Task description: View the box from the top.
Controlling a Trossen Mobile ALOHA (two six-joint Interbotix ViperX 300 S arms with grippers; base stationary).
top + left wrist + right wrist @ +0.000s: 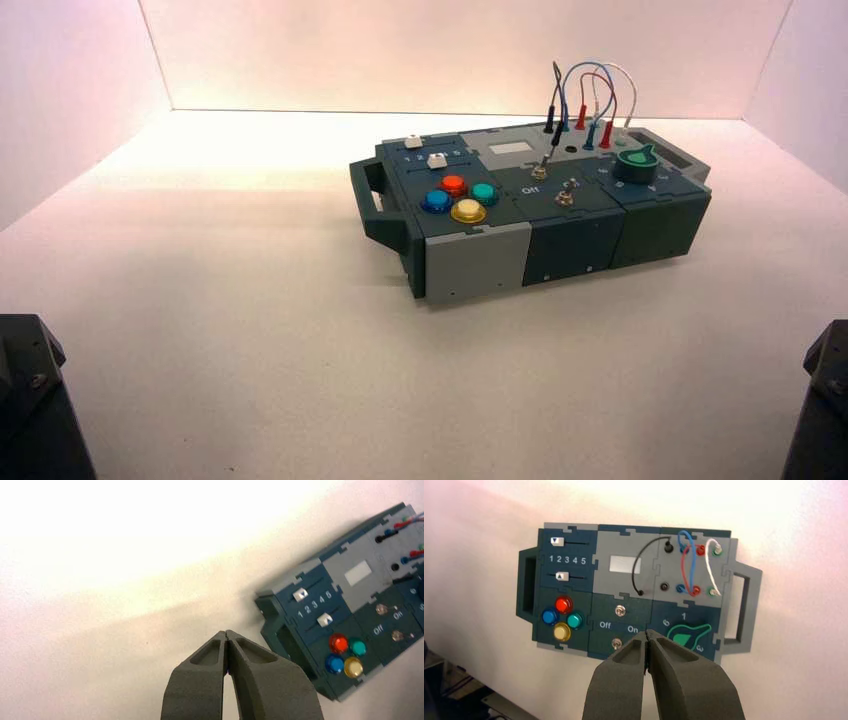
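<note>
teal box point(629, 592) under closed, empty r gripper point(646, 636); l gripper point(227, 635) closed, empty, beside.

White tabletop point(250, 330) runs back to a white rear wall point(450, 50), angled white side walls point(60, 90) at both ends; warm bright light pools on tabletop along rear wall's base, dimmer away from it

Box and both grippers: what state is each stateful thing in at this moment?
box: flat on the white table, seen from straight above in the right wrist view
upper slider: at 1
lower slider: near 2
green knob: pointer toward the upper right, partly hidden
jumper wires: plugged in, except one loose end of the black wire
left gripper: shut, empty, beside the box
right gripper: shut, empty, above the box
</note>
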